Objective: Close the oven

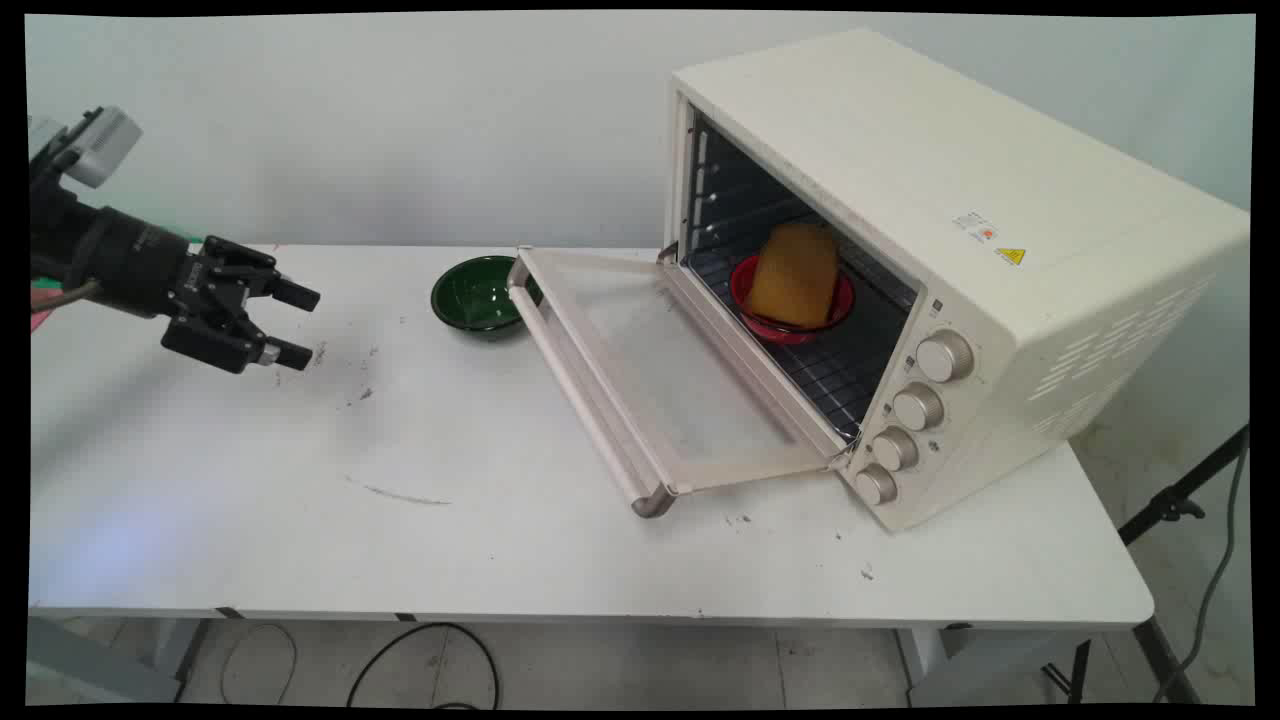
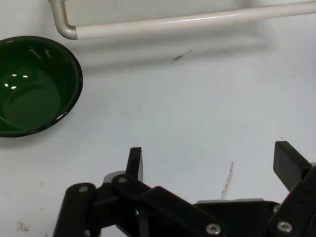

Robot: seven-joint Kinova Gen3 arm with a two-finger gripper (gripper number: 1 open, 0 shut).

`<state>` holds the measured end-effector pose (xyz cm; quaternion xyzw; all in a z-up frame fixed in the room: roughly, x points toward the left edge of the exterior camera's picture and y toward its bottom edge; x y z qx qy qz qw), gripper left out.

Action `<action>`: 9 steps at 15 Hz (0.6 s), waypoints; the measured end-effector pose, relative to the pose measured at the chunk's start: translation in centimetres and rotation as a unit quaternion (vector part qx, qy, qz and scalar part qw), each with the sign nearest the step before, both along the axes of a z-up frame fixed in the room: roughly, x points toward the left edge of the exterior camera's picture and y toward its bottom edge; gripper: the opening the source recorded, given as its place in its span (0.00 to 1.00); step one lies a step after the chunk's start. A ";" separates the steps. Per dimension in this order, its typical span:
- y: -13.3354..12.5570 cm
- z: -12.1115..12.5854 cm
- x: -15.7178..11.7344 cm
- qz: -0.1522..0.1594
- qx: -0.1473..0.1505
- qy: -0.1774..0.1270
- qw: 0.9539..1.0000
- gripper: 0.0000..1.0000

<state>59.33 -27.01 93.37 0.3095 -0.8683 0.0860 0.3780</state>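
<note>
My black gripper point(image 1: 297, 324) hangs open above the left part of the white table point(image 1: 500, 540), holding nothing. Its fingers point right, toward a green bowl point(image 1: 478, 294) that sits empty beside the oven door. In the hand view the gripper point(image 2: 210, 160) shows two spread fingers point(image 2: 135, 163) over bare table, with the green bowl point(image 2: 33, 86) at the upper left. A cream toaster oven point(image 1: 960, 260) stands at the right with its door point(image 1: 660, 380) folded down. Inside, on the rack, a red bowl point(image 1: 790, 325) holds an orange-yellow loaf-shaped block point(image 1: 795, 272).
The oven door's handle bar point(image 2: 197, 22) runs across the top of the hand view. Control knobs point(image 1: 918, 405) line the oven's front right. Scuff marks dot the tabletop. A tripod leg and cables are on the floor at the right.
</note>
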 end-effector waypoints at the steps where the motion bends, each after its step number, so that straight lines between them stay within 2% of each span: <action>1: -0.1 0.2 -0.2 0.002 -0.001 -0.002 1.000 1.00; 9: -2.1 0.2 -3.4 0.029 0.010 -0.035 0.999 1.00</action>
